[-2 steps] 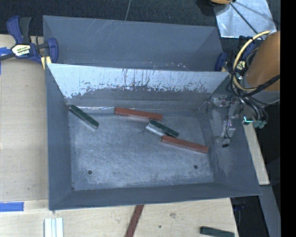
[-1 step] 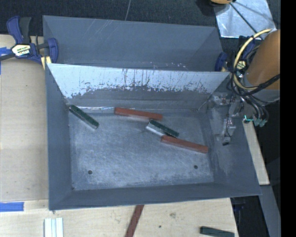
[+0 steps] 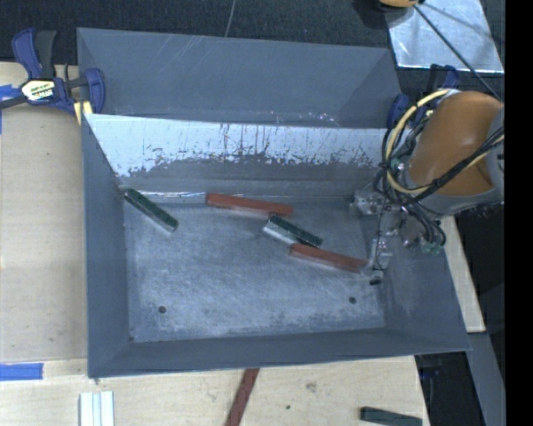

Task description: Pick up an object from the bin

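Grey metal, scuffed and dull, makes up the bin [image 3: 107,344] you are working over, and its sloping near wall rises toward you at the bottom of the view. On the worn floor [image 3: 213,282] behind that wall you see two small dark dots, one left and one right. Farther in, low on the right side, the gripper [image 3: 376,272] hangs just beside the right end of the nearer reddish-brown bar [image 3: 324,256], which lies flat and slants up to the left. You cannot tell whether they touch, nor whether the gripper is apart or together, since the cables [image 3: 409,211] and thin parts crowd over it. Just behind that bar lies a green-and-white piece [image 3: 293,232], its make hard to read. Beyond it the farther reddish-brown bar [image 3: 249,205] lies near the foot of the back wall [image 3: 240,149], and a dark green bar [image 3: 151,210] rests well apart at the far left. The back wall carries a pale band streaked with reddish scratches. Above the gripper the wrist's orange cover [image 3: 457,140] runs out of the view at the right. Count them: two reddish-brown bars, one dark green bar, one green-and-white piece, four things in all in the bin
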You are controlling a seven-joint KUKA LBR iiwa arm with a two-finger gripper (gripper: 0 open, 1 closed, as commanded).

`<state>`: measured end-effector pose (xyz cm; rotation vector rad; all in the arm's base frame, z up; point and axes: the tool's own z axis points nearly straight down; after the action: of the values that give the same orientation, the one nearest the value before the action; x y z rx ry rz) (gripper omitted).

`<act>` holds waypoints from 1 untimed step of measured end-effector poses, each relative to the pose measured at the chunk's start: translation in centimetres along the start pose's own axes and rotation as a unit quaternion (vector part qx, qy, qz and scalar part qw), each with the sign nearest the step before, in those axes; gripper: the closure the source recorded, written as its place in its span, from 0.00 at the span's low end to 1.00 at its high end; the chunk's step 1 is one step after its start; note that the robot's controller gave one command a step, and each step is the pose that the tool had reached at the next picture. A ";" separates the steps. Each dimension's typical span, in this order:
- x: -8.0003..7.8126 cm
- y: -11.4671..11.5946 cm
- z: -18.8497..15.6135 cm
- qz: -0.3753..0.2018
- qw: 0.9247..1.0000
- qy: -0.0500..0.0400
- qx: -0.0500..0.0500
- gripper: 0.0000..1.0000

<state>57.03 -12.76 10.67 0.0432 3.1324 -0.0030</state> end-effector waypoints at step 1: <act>-2.6 -0.6 3.6 0.136 0.991 0.003 0.000 1.00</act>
<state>59.66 -13.45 7.05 0.4701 3.1028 -0.0019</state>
